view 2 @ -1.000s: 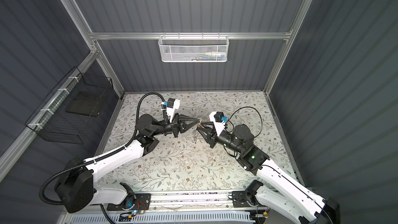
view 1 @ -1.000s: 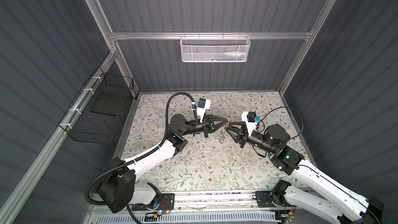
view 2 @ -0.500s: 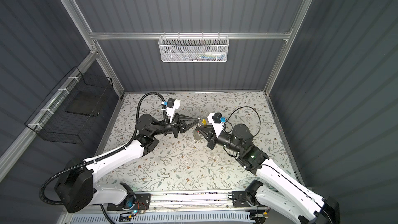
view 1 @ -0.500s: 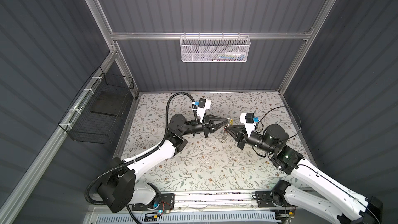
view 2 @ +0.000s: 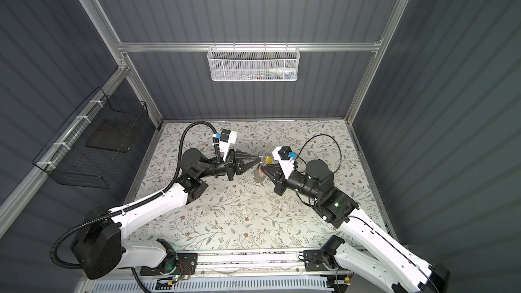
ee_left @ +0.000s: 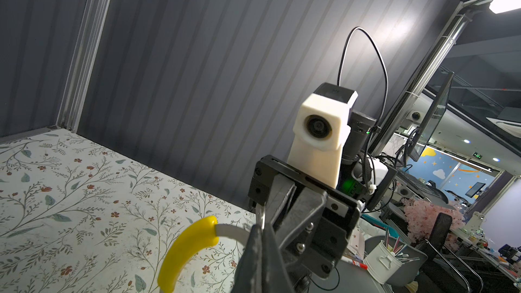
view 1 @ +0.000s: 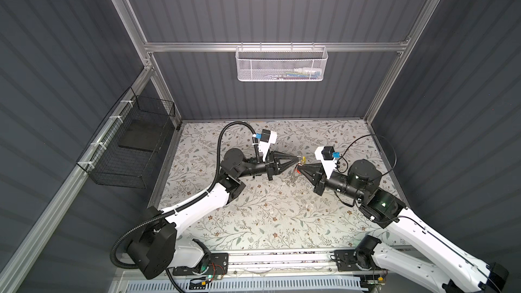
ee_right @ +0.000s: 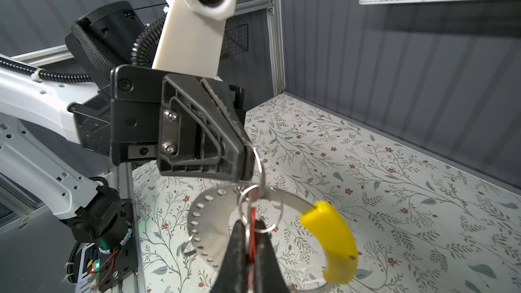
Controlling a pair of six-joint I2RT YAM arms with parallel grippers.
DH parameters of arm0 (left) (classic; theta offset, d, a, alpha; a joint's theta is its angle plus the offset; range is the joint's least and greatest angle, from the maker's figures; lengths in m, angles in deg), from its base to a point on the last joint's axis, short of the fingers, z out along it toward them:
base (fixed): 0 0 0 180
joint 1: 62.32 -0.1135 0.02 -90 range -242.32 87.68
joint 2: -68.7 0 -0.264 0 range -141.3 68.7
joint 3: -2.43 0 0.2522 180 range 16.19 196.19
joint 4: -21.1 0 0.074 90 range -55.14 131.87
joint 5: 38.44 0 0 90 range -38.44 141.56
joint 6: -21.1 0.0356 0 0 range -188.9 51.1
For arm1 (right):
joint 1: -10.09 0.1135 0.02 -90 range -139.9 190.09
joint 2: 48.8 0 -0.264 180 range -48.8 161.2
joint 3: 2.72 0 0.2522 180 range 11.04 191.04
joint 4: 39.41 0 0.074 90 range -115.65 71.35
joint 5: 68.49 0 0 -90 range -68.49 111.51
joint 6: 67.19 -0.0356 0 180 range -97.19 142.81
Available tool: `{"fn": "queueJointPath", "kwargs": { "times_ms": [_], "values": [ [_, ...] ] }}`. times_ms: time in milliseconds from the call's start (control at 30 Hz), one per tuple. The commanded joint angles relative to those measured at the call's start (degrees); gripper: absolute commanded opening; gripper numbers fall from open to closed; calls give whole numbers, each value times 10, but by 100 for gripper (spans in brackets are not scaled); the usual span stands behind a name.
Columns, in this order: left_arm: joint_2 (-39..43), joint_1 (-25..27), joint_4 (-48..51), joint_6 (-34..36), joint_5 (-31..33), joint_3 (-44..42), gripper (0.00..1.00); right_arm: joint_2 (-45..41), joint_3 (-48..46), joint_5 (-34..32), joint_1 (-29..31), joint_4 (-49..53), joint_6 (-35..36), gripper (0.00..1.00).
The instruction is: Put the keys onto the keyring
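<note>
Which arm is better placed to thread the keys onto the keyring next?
Right. The right fingers are shut on the red-tagged keys, close at the keyring, which the left fingers pinch. Likely the right arm threads while the left steadies.

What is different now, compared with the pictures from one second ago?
The right gripper was open beside the keys and has closed its jaws on them. The left gripper stayed shut on the keyring, and both arms hardly moved.
</note>
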Motion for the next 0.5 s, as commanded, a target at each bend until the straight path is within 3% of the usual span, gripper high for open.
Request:
{"fn": "queueJointPath", "kwargs": {
  "times_ms": [0,467],
  "values": [
    [20,3,19,26,-12,16,0,-3,26,-9,-5,19,13,0],
    [26,3,72,57,-30,21,0,8,72,-1,-25,77,36,0]
  ]
}}
